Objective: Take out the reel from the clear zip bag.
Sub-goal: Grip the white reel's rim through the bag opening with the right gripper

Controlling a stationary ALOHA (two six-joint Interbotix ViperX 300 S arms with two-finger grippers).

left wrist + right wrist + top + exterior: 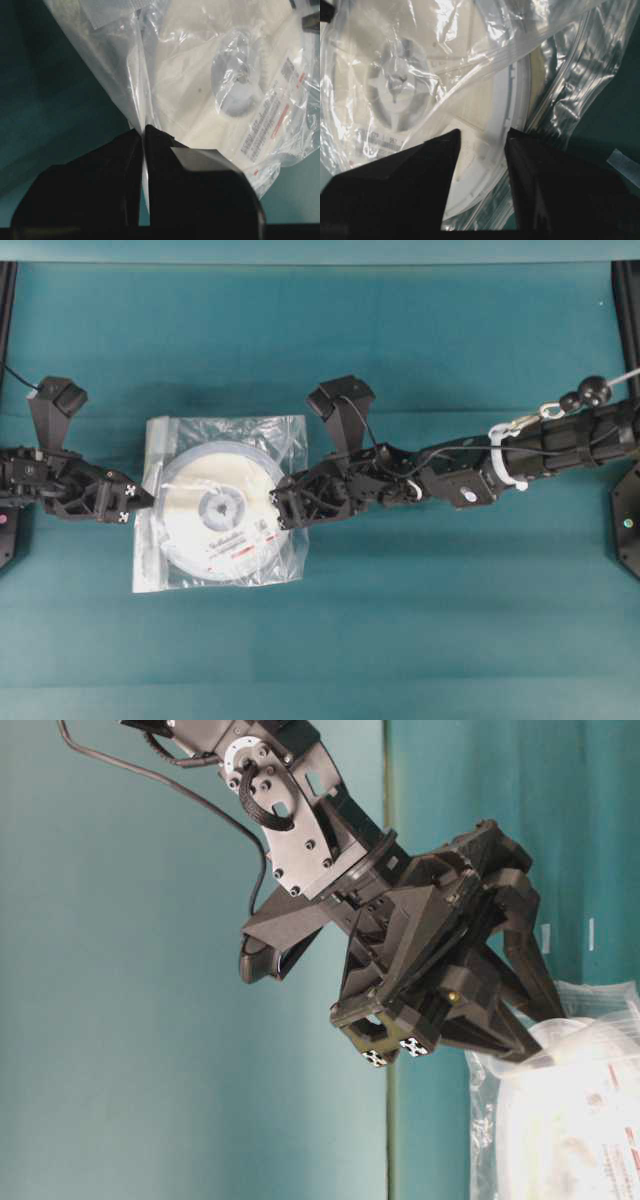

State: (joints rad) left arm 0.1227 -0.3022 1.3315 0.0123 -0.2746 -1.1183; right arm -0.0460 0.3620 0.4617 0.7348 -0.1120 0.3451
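Observation:
The clear zip bag (165, 440) lies flat on the teal table with the white reel (218, 508) inside it, grey hub and printed label facing up. My left gripper (140, 505) is shut on the bag's left edge; in the left wrist view the film (115, 75) is pinched between its jaws (144, 131). My right gripper (278, 510) is at the bag's right side. In the right wrist view it (482, 137) stands apart over the reel's rim (485, 100), with crinkled bag film (580, 75) around it.
Teal cloth covers the whole table (400, 640). The right arm (560, 445) stretches in from the right edge with a cable and clip on it. Dark frame posts (625, 300) stand at the table's sides.

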